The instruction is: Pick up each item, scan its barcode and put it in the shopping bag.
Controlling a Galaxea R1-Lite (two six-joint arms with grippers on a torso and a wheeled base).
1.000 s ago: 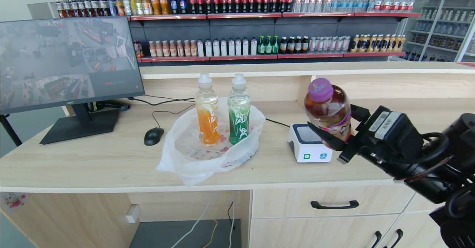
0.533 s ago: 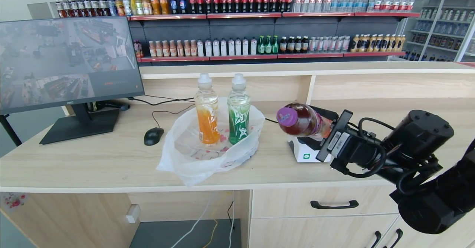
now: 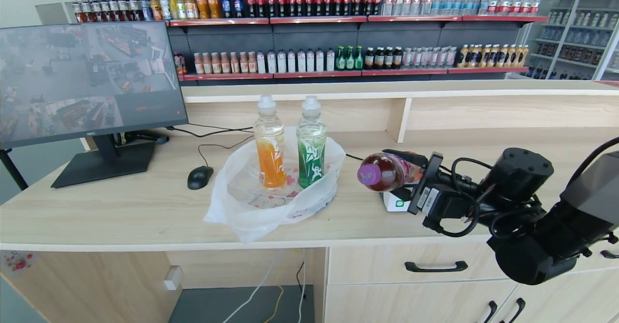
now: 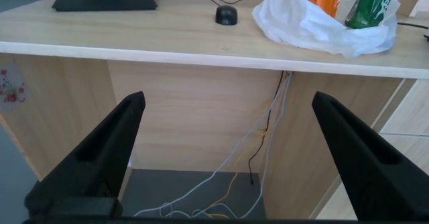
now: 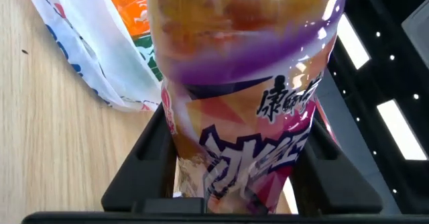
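Standing next to this thing, the right arm (image 3: 524, 168) is basically all matte black: fat drum-shaped joint housings, one with a flat round end cap. There's a lighter grey shell (image 3: 592, 192) on the section farther back. Thin black cables (image 3: 476, 214) loop loose around the wrist. The boxy wrist block has white stickers (image 3: 425, 198) with small dark print on them. The right gripper (image 3: 392, 170) has slim black fingers, and the left gripper (image 4: 228, 100) has long flat black blades that taper to angled tips.
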